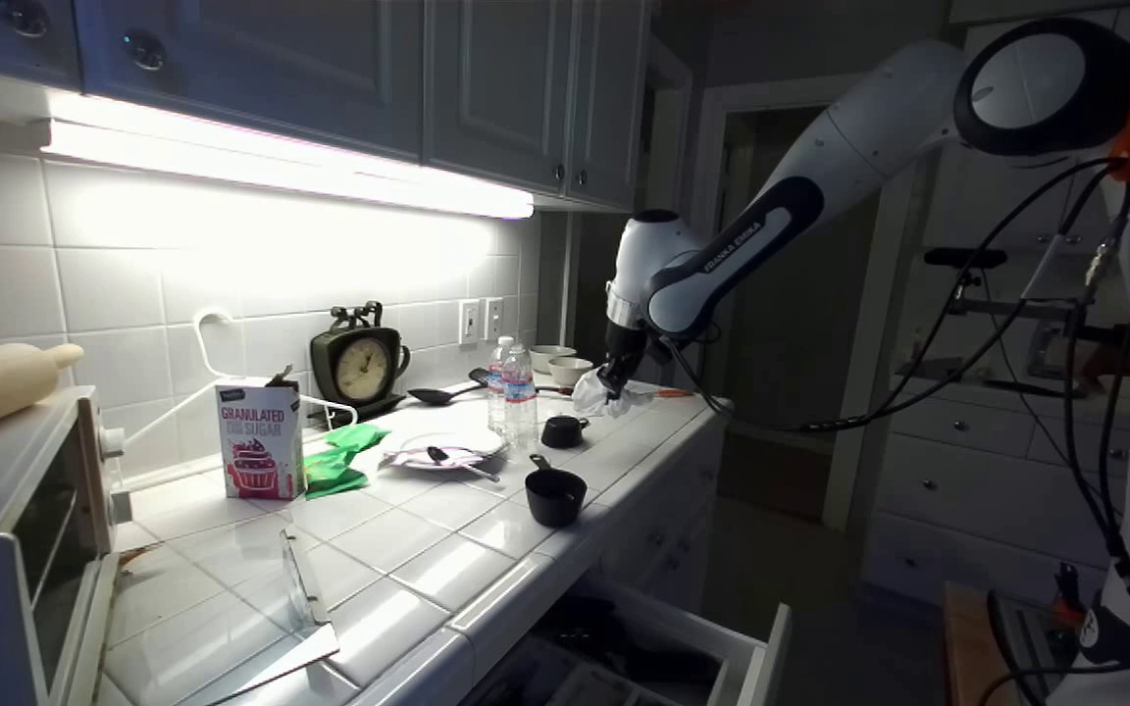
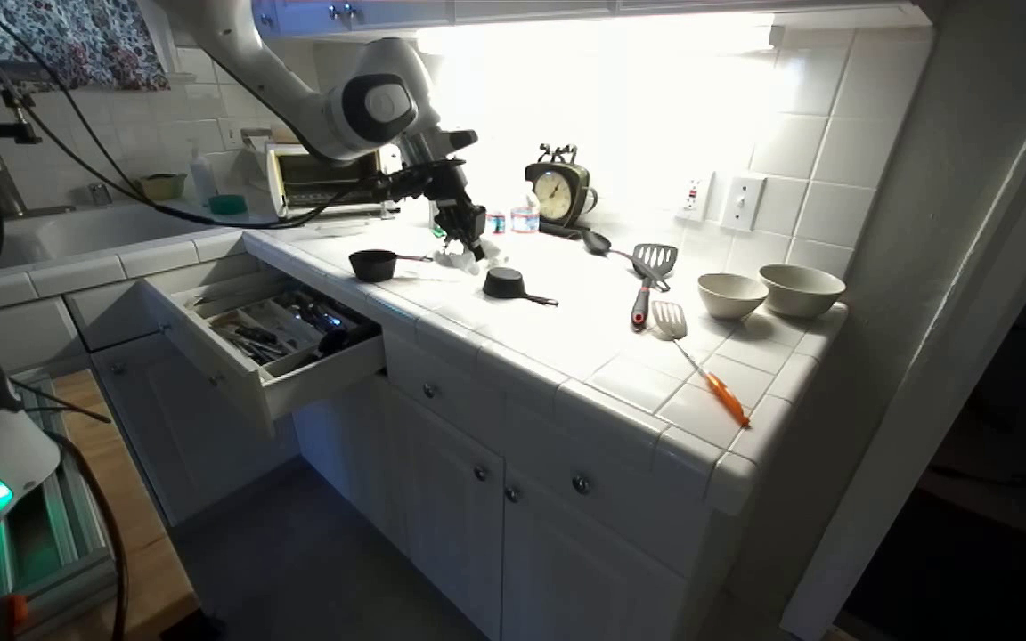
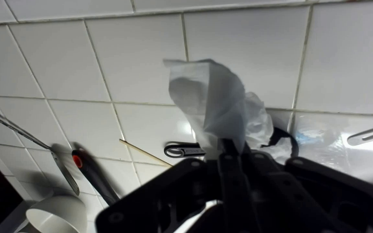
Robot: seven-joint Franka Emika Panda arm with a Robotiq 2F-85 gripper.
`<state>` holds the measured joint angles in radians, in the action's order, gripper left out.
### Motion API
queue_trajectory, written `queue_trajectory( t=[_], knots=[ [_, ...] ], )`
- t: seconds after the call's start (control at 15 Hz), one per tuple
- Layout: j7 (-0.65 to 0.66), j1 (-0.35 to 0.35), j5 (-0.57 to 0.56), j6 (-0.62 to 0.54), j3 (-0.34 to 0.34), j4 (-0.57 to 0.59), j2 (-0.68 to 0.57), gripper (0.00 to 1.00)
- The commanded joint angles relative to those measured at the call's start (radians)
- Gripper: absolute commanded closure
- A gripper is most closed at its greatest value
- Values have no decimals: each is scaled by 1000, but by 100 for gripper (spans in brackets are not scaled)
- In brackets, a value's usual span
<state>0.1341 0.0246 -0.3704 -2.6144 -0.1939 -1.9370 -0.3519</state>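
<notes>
My gripper (image 3: 233, 147) points down over the tiled counter (image 2: 602, 329), shut on a white crumpled sheet (image 3: 220, 100) that looks like thin plastic or paper. The sheet sticks out past the fingertips in the wrist view. The same crumpled sheet (image 1: 587, 392) shows under the gripper (image 1: 612, 390) in an exterior view. Close beside the jaws lies a black handle with a loop end (image 3: 183, 149); its other end is hidden. Two black cups with handles stand near, a cup (image 2: 374, 265) and an overturned-looking cup (image 2: 504, 283).
Water bottles (image 1: 520, 392), a plate (image 1: 428, 451), a sugar box (image 1: 261, 441) and a clock (image 1: 363, 363) stand along the counter. An orange-handled spatula (image 2: 727, 399), a slotted turner (image 2: 655, 258) and bowls (image 2: 731, 298) lie toward the far end. A drawer (image 2: 308, 392) hangs open below the edge.
</notes>
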Motion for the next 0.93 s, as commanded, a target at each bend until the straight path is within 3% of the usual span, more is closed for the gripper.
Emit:
queue_trajectory(
  t=[0.0, 0.33, 0.6, 0.87],
  knots=[
    [1, 11, 27, -159, 14, -45, 11, 66],
    [-25, 11, 67, -276, 21, -88, 7, 30],
    [-57, 29, 155, -269, 59, -126, 8, 1],
    [-126, 69, 285, -183, 127, -146, 11, 0]
  ],
)
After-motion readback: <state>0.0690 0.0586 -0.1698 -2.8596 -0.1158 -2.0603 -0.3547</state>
